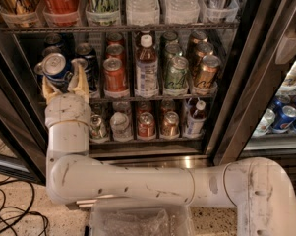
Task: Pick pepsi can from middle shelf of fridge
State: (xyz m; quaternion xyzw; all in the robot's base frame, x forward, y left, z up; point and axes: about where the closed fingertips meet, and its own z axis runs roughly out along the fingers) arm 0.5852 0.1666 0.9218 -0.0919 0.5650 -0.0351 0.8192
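Note:
The fridge (246, 82) stands open in front of me. My gripper (63, 76) is at the left end of the middle shelf (152, 99), in front of the can lanes, and is shut on the pepsi can (56, 69). The can is blue, tilted, with its silver top facing the camera. My cream fingers (80, 80) clasp it on both sides. The can is held above the shelf rack. More dark blue cans (87, 59) stand in the lanes behind it.
Red cans (114, 75), a bottle (146, 66), green cans (176, 73) and gold cans (205, 73) fill the middle shelf to the right. Tall cans and bottles stand above, small cans below. A door frame (10, 132) is on the left. Cables (10, 205) lie on the floor.

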